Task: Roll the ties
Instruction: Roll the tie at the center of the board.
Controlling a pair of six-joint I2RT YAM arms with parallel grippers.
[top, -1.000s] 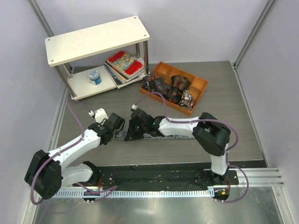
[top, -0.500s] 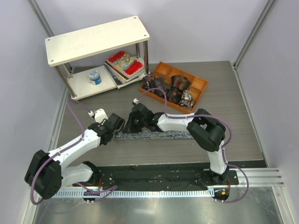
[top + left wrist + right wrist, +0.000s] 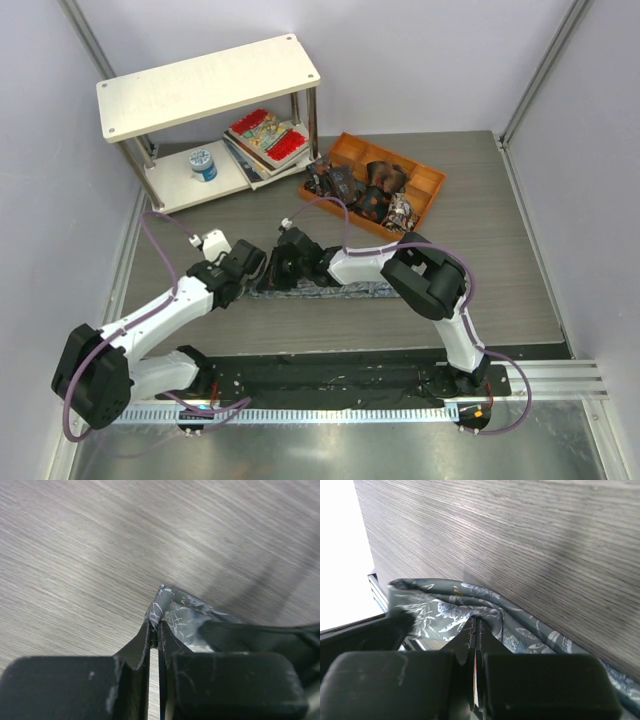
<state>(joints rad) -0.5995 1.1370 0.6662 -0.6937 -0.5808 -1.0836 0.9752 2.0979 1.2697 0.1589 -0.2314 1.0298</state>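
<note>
Grey-blue tie lies on the desk, its long axis running left to right. Left end effector pinches its leftward tip. Right end effector pinches a fold just beside, with the free length extending rightward.

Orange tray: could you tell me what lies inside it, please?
Several dark rolled ties with red prints sit in the tray; its floor under them is hidden.

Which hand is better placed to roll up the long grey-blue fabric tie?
Probably the right hand: it pinches a fold of the long grey-blue fabric tie; the left hand holds only its tip.
</note>
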